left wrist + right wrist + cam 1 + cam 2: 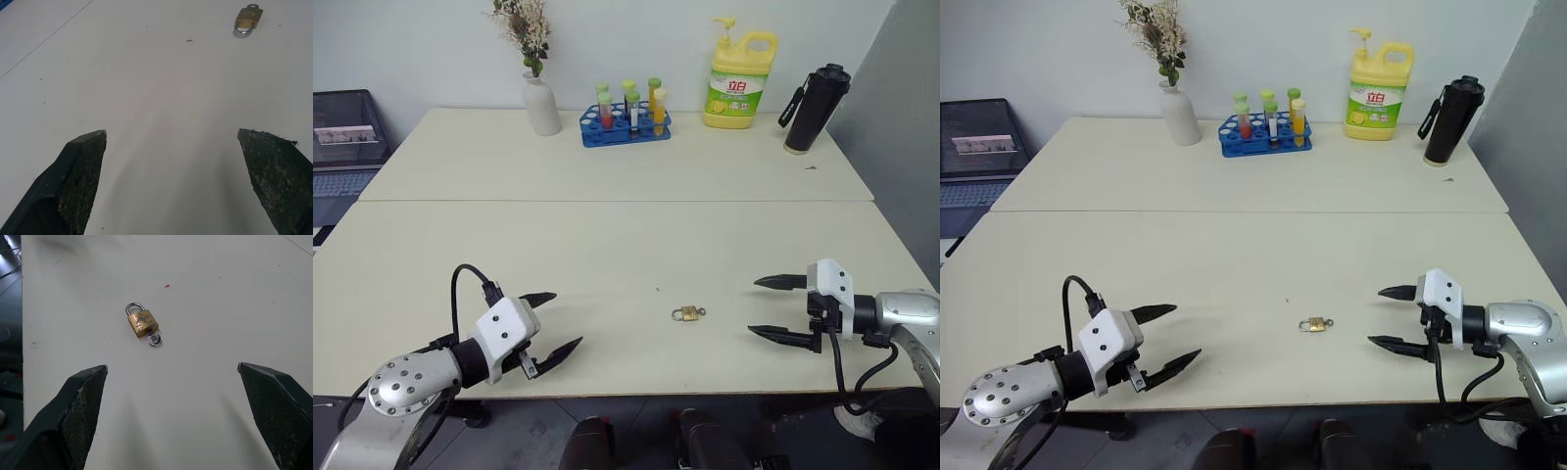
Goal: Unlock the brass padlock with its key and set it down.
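One padlock (685, 314) lies flat on the table (607, 245) near its front edge, between two grippers, one key (154, 339) in its base. Left gripper (548, 323) and right gripper (773, 307) — both spread wide, holding nothing, apart from it.

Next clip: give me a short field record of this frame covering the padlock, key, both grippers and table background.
padlock: brass padlock lying flat on the table, between the two grippers, shackle closed
key: key sitting in the padlock's bottom, its ring end showing
left gripper: left gripper open, apart from the padlock
right gripper: right gripper open, nearer the padlock, not touching
background: vase, test-tube rack, detergent bottle, black flask, laptop
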You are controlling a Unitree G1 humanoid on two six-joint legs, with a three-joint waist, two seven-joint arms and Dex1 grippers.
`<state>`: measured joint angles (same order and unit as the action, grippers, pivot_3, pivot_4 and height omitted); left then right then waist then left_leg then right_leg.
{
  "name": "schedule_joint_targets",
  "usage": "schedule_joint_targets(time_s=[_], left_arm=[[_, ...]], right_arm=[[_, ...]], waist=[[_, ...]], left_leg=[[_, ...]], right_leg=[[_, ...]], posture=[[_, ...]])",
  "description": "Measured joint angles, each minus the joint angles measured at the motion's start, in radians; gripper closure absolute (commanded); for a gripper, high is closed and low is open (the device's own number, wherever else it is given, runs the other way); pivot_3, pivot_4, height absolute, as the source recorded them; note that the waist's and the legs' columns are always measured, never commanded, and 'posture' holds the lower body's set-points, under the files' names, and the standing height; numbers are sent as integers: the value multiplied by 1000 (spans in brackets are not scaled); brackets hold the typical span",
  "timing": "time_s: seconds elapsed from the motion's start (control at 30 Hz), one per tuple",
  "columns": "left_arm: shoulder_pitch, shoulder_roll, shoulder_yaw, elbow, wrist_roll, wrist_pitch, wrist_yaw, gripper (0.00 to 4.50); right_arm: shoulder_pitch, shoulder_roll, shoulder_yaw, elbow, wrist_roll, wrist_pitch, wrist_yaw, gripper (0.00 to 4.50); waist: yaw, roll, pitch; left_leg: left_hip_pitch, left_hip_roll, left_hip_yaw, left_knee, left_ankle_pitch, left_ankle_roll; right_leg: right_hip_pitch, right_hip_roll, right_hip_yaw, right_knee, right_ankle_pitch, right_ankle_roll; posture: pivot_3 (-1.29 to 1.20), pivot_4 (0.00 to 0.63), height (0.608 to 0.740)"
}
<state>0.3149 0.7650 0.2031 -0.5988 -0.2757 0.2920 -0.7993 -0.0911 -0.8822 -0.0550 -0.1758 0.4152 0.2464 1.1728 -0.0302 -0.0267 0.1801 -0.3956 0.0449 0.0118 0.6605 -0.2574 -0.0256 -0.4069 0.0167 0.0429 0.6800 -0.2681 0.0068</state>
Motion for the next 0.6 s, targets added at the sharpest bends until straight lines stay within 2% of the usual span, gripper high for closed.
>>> schedule_joint_targets(time_s=[0.33,0.6], left_arm=[[3,-1,-2,0,9,-14,-1,12],[1,5,-2,-27,-110,1,-113,12]], right_arm=[[-1,0,5,-1,-5,2,12,0],[0,-22,19,-54,10,38,72,0]], waist=[[1,0,0],[1,0,0]], left_leg=[[0,0,0,0,0,0],[0,0,0,0,0,0]], right_leg=[[0,0,0,0,0,0],[0,0,0,0,0,0]], posture=[[0,150,740],[0,150,740]])
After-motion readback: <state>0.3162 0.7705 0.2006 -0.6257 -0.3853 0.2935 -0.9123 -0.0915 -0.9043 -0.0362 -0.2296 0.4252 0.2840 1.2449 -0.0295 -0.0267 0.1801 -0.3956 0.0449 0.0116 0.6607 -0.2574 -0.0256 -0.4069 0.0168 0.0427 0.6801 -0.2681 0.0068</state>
